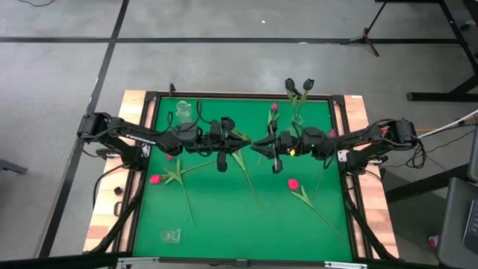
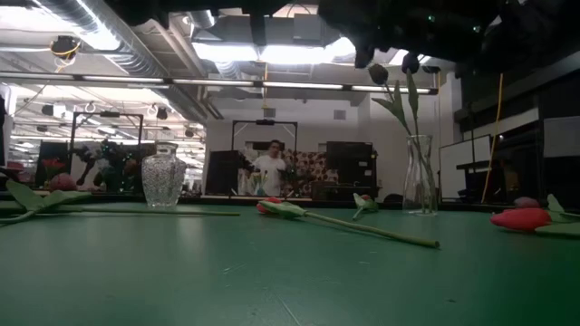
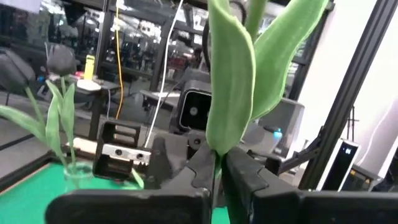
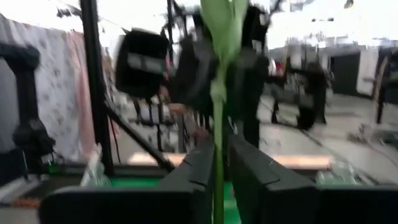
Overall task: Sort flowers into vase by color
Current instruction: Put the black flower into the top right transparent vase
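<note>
A green-topped table [image 1: 224, 217] with a wooden rim sat on a grey floor; the low view looked across it into a workshop with ceiling ducts and a person [image 2: 269, 169] standing far behind.

Both arms reached to the middle of the table and met over one flower. Left claw [image 3: 217, 171]: fingers pressed together on a thin green stem, with two broad green leaves [image 3: 233, 74] rising just beyond the fingertips. Right claw [image 4: 219, 168]: fingers set narrow around the same kind of green stem [image 4: 217, 130], which ran straight up between them; whether they pinched it or stood slightly apart from it could not be told. In the high view the two claws faced each other near the table's centre, close together.

Positions of the flowers:
- Two near-black tulips [image 1: 300, 84] stood in a clear slim vase [image 2: 420, 177] at the far edge, on the right arm's side.
- One pink-red tulip [image 1: 273, 109] lay just beside that vase.
- One pink-red tulip [image 1: 155, 179] lay on the left arm's side, its stem trailing toward the near edge.
- One pink-red tulip [image 1: 293, 184] lay on the right arm's side, stem angled to the near right corner.

A round cut-glass vase [image 2: 164, 178] stood at the far edge on the left arm's side. A small clear glass object [image 1: 171, 236] sat near the near left corner.
</note>
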Robot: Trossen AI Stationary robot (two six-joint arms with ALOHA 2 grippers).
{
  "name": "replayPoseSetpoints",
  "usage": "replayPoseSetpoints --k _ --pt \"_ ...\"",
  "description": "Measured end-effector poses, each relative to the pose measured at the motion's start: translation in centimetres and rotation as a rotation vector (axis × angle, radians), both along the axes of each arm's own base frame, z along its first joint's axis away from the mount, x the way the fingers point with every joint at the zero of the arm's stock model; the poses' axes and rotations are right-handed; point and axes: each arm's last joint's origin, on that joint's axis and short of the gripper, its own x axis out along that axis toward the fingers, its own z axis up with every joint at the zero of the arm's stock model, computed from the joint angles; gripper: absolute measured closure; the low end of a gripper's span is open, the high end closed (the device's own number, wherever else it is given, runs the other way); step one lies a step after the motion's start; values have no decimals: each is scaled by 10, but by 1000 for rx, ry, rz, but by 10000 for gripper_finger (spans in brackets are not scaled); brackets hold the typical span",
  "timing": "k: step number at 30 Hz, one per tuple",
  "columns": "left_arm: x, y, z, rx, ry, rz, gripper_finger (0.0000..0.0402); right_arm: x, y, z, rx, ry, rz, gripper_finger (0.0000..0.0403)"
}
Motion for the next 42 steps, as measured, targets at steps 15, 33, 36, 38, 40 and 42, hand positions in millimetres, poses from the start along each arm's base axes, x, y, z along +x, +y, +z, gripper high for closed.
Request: replayPoseSetpoints --k 15,33,36,38,40,42 --pt "0 0 -18 -4 188 66 384 -6 -3 11 -19 407 -121 182" --pt "6 1 -12 25 337 92 388 1 -4 38 -48 637 -131 182" --pt "9 0 -2 54 358 87 388 4 -4 33 -46 661 -117 182" --pt "10 0 3 71 389 85 389 6 -4 30 -43 669 -104 182" --pt "11 0 7 86 410 84 389 7 -4 27 -43 681 -102 182" --pt "12 0 10 91 413 84 389 10 -3 25 -43 681 -101 182"
